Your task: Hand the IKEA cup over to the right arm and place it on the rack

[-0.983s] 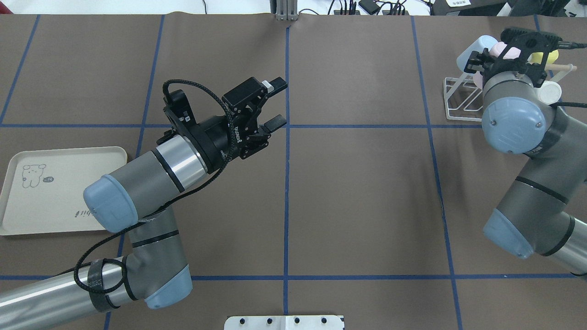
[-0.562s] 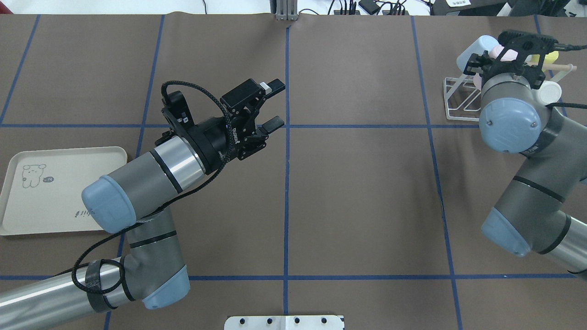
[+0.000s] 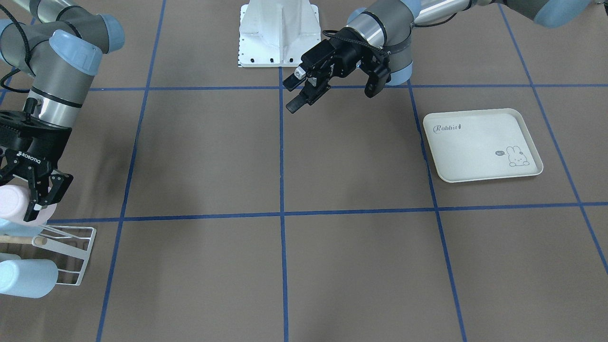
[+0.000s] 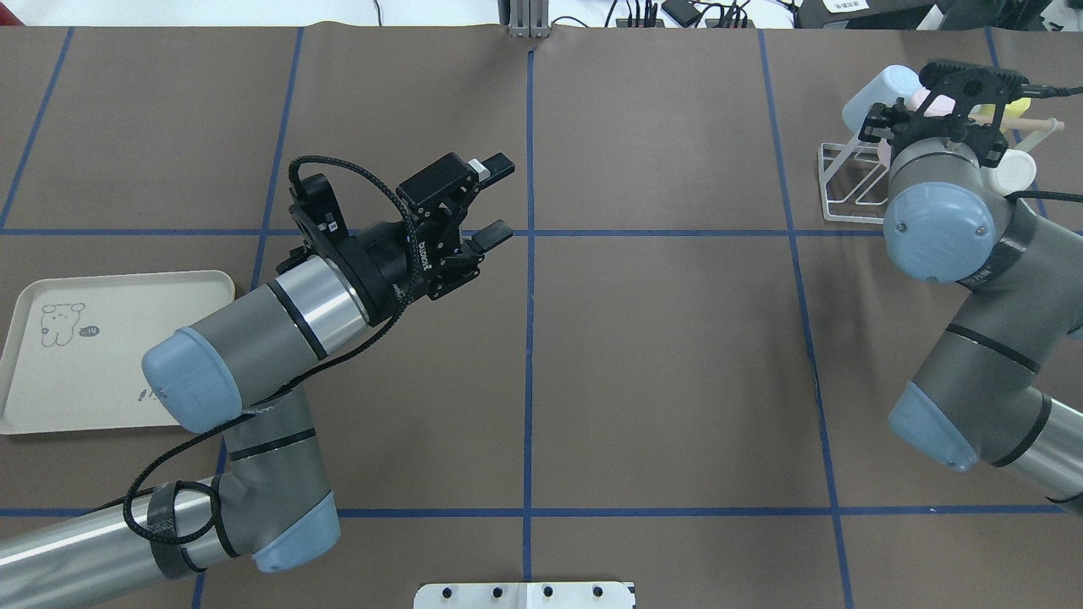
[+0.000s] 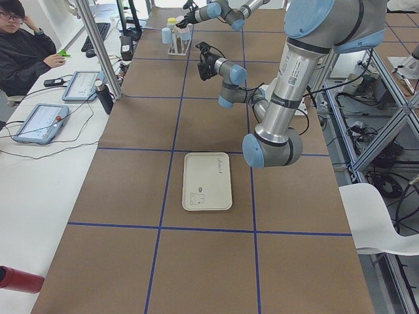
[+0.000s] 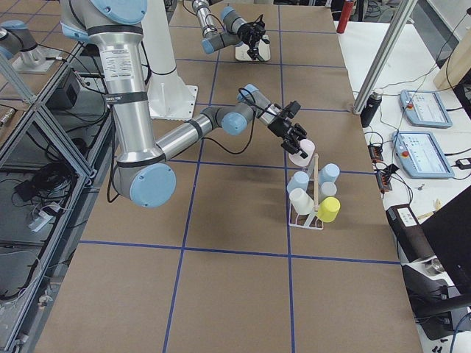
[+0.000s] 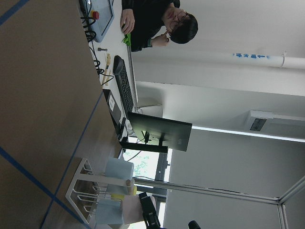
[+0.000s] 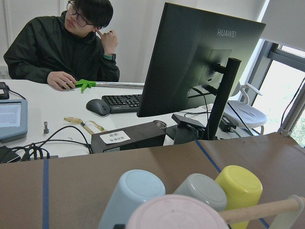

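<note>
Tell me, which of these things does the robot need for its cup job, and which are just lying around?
In the job: pink cup, held by the right gripper; rack; left gripper, open and empty.

Lying about: rabbit tray; blue cup, grey cup and yellow cup already on the rack; monitor and keyboard behind.
</note>
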Robot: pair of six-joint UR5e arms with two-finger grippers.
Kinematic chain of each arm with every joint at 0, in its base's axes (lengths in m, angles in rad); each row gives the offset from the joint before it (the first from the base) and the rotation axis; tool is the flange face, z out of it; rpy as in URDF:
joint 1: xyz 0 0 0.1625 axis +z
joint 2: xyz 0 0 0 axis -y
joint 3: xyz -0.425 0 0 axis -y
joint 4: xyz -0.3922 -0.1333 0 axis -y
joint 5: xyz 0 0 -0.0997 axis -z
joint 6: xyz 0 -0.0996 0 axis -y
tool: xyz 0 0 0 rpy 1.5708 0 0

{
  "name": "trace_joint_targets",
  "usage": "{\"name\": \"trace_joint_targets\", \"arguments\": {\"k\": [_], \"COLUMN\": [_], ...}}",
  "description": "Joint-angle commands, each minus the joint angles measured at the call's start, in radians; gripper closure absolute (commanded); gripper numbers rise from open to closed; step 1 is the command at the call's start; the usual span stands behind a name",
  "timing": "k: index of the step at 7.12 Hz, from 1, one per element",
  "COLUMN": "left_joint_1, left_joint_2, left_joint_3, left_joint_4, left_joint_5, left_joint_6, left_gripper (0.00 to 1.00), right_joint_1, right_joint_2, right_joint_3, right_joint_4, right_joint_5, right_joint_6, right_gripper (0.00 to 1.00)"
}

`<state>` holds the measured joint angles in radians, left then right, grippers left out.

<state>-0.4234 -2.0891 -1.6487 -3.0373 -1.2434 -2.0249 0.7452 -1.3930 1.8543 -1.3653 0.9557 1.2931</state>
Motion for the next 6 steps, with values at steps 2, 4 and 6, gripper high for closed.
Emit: {"name": "trace_joint_targets", "arguments": {"k": [2, 4, 6], "left_joint_1": [0.0, 0.0, 0.002], "left_joint_2": [0.003, 0.017, 0.021], "left_joint_3": [0.001, 0.001, 0.0], "left_joint_4": [0.0, -0.002, -0.003], "left_joint_5": [0.001, -0.001, -0.001], "left_joint_6": [0.0, 0.0, 0.0], "left_gripper": [0.0, 0.0, 0.0], "right_joint_1": [0.0, -0.003, -0.004], "right_joint_2": [0.002, 0.008, 0.008], "right_joint_3": [-0.046, -0.081, -0.083], "right_joint_4": [0.002, 0.003, 0.003], "right_joint_5": [0.0, 0.002, 0.009], "right_joint_6": [0.002, 0.009, 0.009], "right_gripper": [1.0, 1.0, 1.0]}}
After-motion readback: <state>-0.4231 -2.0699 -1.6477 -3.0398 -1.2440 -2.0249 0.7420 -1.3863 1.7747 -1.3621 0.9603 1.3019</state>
